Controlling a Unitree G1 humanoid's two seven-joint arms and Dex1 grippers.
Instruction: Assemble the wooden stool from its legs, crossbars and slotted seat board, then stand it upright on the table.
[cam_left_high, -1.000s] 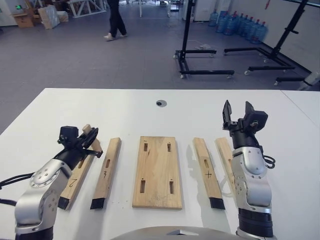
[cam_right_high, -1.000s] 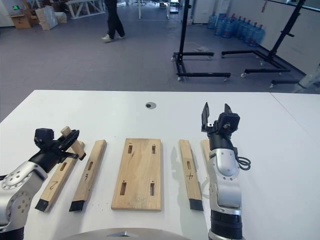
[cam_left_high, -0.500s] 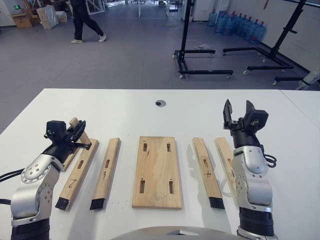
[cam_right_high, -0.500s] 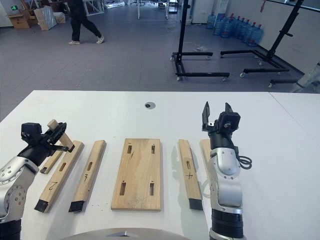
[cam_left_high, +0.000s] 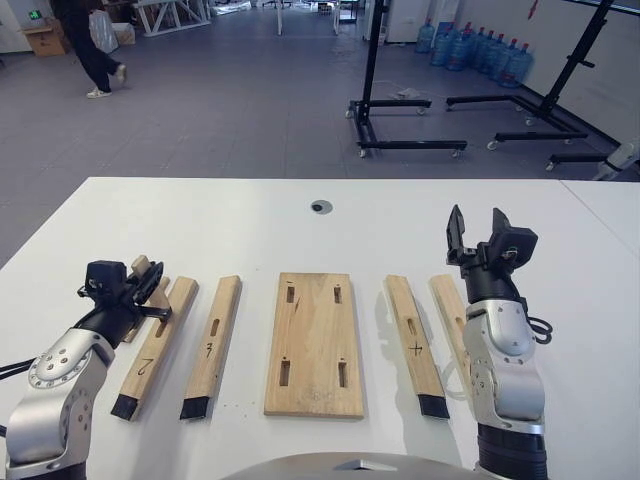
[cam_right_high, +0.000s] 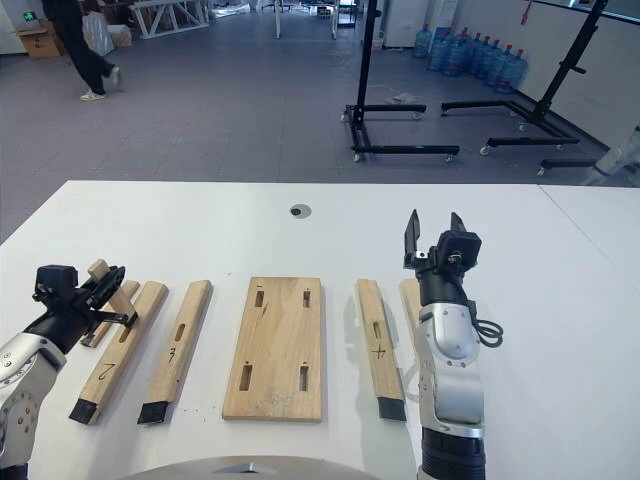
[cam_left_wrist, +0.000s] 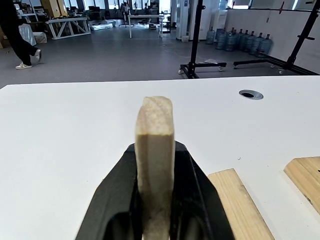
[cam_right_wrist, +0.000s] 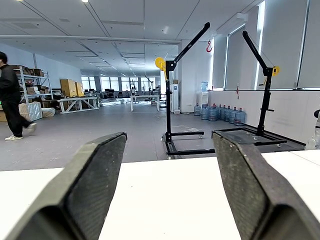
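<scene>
One crossbar (cam_left_wrist: 155, 160), left jaws clamped, right jaws apart

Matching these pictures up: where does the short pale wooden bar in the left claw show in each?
Left eye view: short pale wooden bar, white table's left side, in the left gripper.
Right eye view: far left.
Left wrist view: centre, end-on.
Shared landmark: round hole in the table.

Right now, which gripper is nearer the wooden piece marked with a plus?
Right. The right gripper stands open just beside the plus-marked leg; the left gripper, holding a crossbar, sits beside the leg marked 2.
</scene>
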